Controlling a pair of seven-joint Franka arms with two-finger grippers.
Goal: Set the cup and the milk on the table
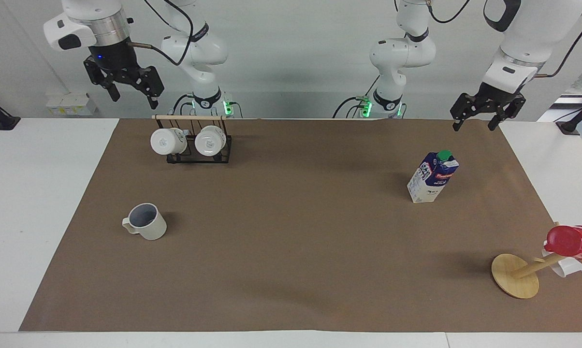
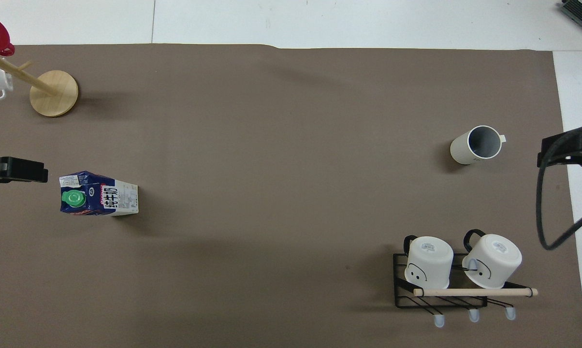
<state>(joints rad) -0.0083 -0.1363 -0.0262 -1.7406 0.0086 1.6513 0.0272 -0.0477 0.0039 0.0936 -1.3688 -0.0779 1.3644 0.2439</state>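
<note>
Cup (image 1: 146,221) stood upright on table (image 1: 291,270), right arm's end. Milk (image 1: 432,177) upright, left arm's end, well apart. Right gripper (image 1: 130,94) raised, empty, jaws spread. Left gripper (image 1: 481,117) raised, empty, jaws spread.

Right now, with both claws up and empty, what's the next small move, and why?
Probably none beyond parking. The cup and the milk both stand upright on the table, apart from each other. The left claw and the right claw hang open above it, holding nothing.
</note>
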